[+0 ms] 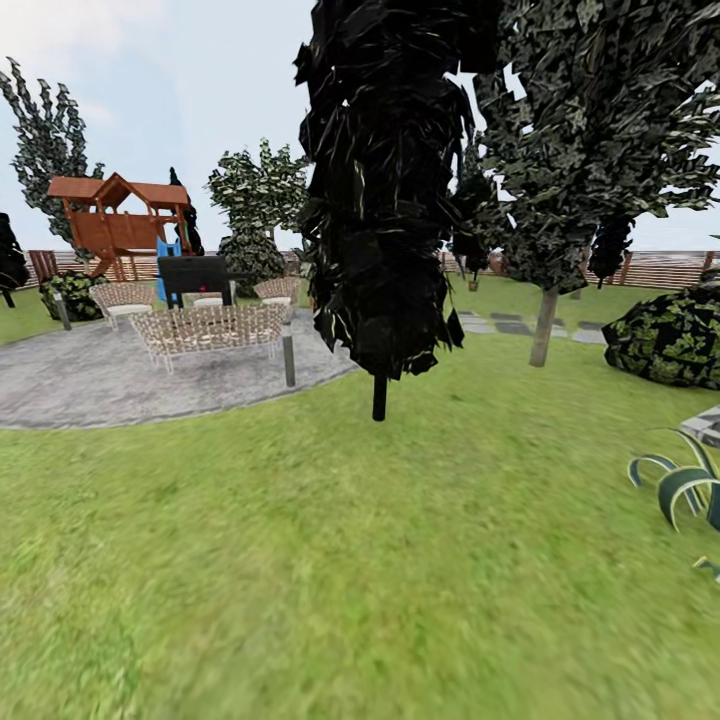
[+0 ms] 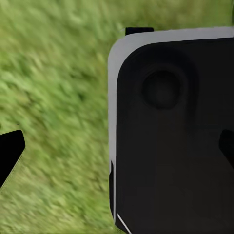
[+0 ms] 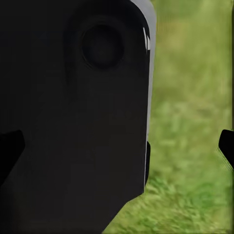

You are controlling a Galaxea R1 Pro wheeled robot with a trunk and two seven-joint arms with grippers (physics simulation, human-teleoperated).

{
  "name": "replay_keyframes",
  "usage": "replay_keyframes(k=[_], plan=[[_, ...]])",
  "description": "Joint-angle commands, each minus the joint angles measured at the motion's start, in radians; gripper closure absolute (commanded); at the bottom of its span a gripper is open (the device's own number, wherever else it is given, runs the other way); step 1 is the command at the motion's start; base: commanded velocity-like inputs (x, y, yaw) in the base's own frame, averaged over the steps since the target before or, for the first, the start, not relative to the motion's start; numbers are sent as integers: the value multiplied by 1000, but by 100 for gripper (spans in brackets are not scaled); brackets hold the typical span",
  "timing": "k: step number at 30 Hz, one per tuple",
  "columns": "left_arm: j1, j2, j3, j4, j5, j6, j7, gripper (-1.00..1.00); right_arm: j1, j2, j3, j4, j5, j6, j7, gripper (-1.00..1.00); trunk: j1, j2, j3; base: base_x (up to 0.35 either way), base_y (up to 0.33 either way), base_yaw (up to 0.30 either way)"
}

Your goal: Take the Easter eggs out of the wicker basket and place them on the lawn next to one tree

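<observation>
At far left, a wooden play frame (image 1: 118, 215) and wicker seats (image 1: 210, 328) on a grey patio (image 1: 90, 385) are observed. At centre, a dark narrow cypress (image 1: 385, 180) is noted on the lawn (image 1: 330, 560); to its right, a grey-trunked tree (image 1: 545, 325) and a bush (image 1: 672, 335). Eggs and basket are not sighted, so their position cannot be reported. Eggs are judged light, smooth and best held across the middle. End effectors are seen open and empty on both arms.

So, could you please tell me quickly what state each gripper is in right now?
Left gripper: open, fingers spread wide, holding nothing.
Right gripper: open, fingers spread wide, holding nothing.
</observation>
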Motion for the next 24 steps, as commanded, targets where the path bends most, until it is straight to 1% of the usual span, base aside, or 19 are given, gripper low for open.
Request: replay_keyframes(k=[1, 24], plan=[[1, 0, 1, -2, 0, -1, -1, -100, -1, 0, 0, 2, 0, 1, 4, -100, 1, 0, -1, 345, 0, 0], [1, 0, 1, -2, 0, -1, -1, -100, -1, 1, -1, 2, 0, 0, 4, -100, 1, 0, -1, 344, 0, 0]])
